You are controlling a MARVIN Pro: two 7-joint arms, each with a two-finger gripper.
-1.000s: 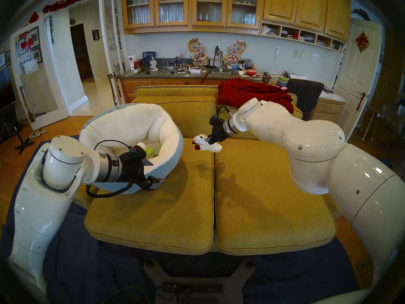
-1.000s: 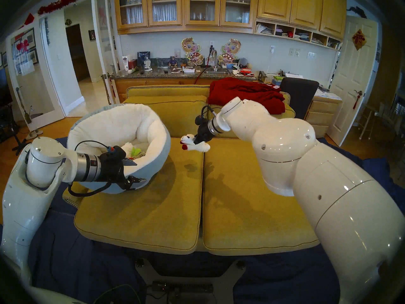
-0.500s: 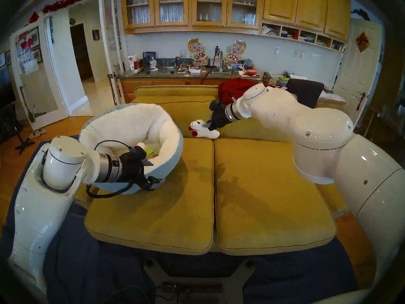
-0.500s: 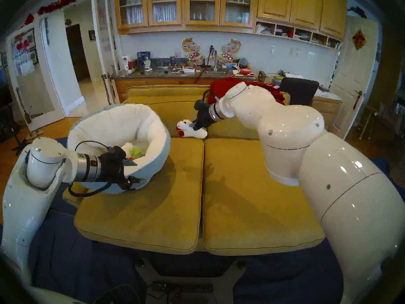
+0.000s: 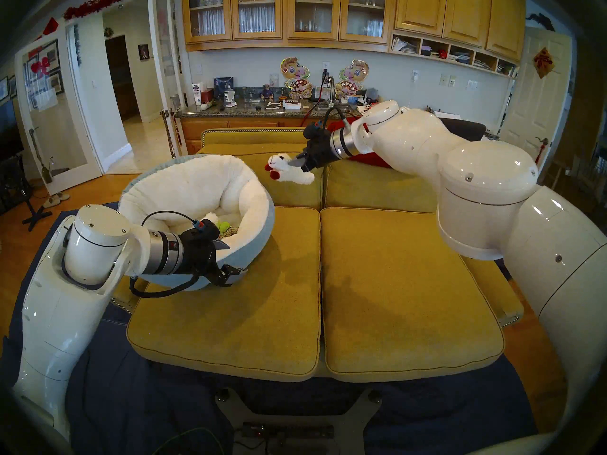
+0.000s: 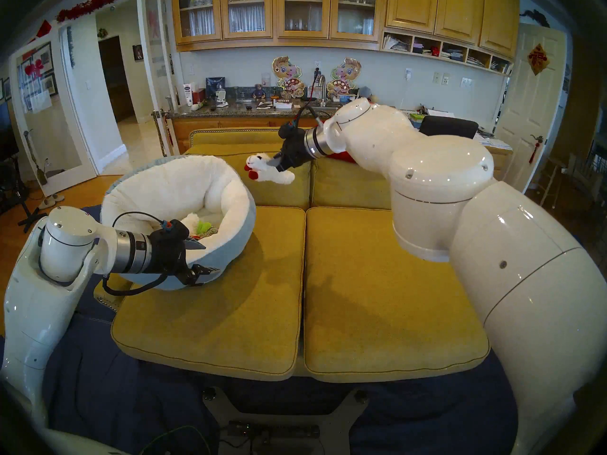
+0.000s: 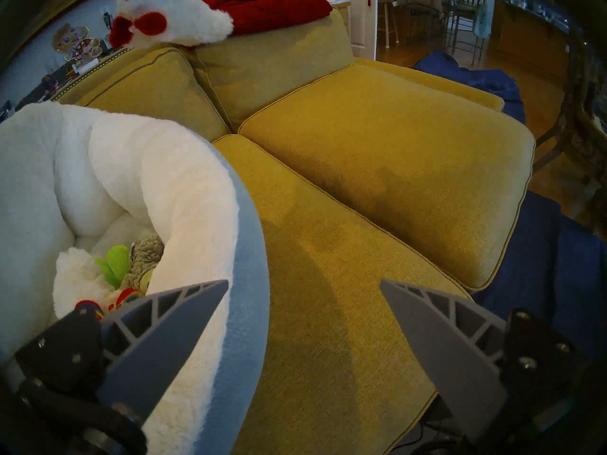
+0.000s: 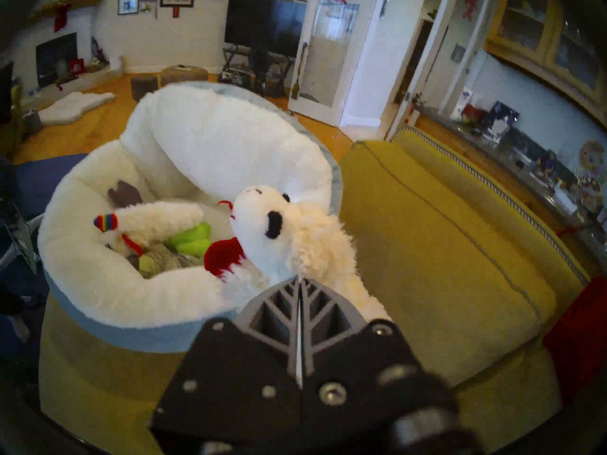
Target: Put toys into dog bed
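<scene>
The dog bed (image 5: 259, 221) is round, with cream plush lining and a blue-grey shell, and sits on the left sofa cushion. Inside it lie a rainbow-trimmed white lamb (image 8: 157, 214), a green cactus (image 8: 192, 241), a shaggy tan toy (image 7: 147, 250) and a purple-grey toy (image 8: 123, 193). My right gripper (image 5: 297, 162) is shut on a white lamb with red feet (image 5: 289, 170), holding it in the air just right of the bed's far rim. My left gripper (image 7: 303, 282) is open at the bed's near rim, one finger over the lining and the other outside.
A dark red blanket (image 7: 272, 7) lies on the sofa back at the right. Mustard seat cushions (image 5: 394, 280) spread to the right of the bed. A dark blue cover (image 5: 131, 411) drapes the front. A cluttered kitchen counter (image 5: 262, 111) stands behind the sofa.
My right arm has lifted the red-footed lamb up from just above the seat cushions and carried it left toward the bed. The left arm has not moved.
</scene>
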